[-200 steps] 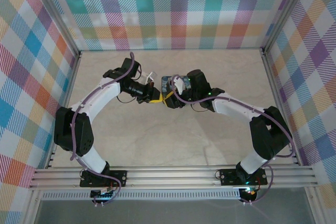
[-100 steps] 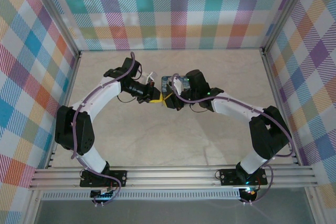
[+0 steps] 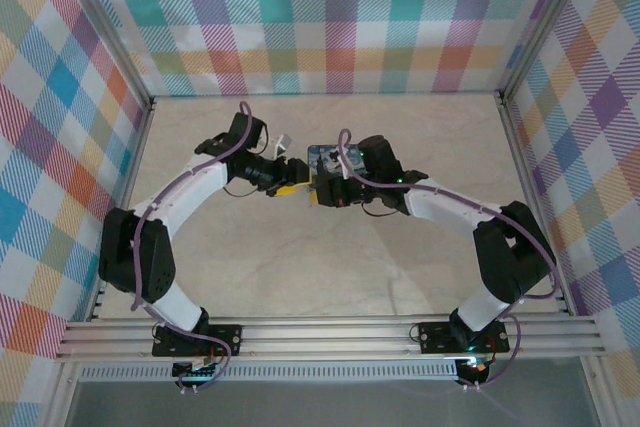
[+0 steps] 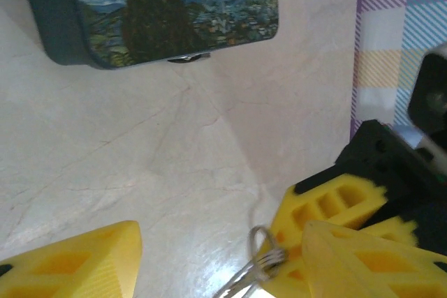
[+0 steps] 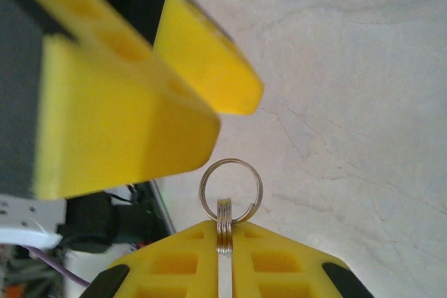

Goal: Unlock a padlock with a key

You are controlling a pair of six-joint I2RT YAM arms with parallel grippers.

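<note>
Marble tabletop (image 3: 400,127), print box (image 4: 167,5) just beyond: L gripper (image 4: 222,242) open, R gripper (image 5: 224,232) clamps key (image 5: 224,273) w/ ring (image 5: 230,162).

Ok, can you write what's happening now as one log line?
left hand: open | right hand: shut on small silver metal key ring | dark-blue painting-print box: not held

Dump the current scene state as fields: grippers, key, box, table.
left gripper: open, fingers spread, gripping nothing
right gripper: shut on key
key: edge-on between the right fingers, ring sticking out past the tips
gripper spacing: tips close together, facing each other
box: dark blue, painting print up, flat on the table, apart from both grippers
table: pale marble pattern
</note>
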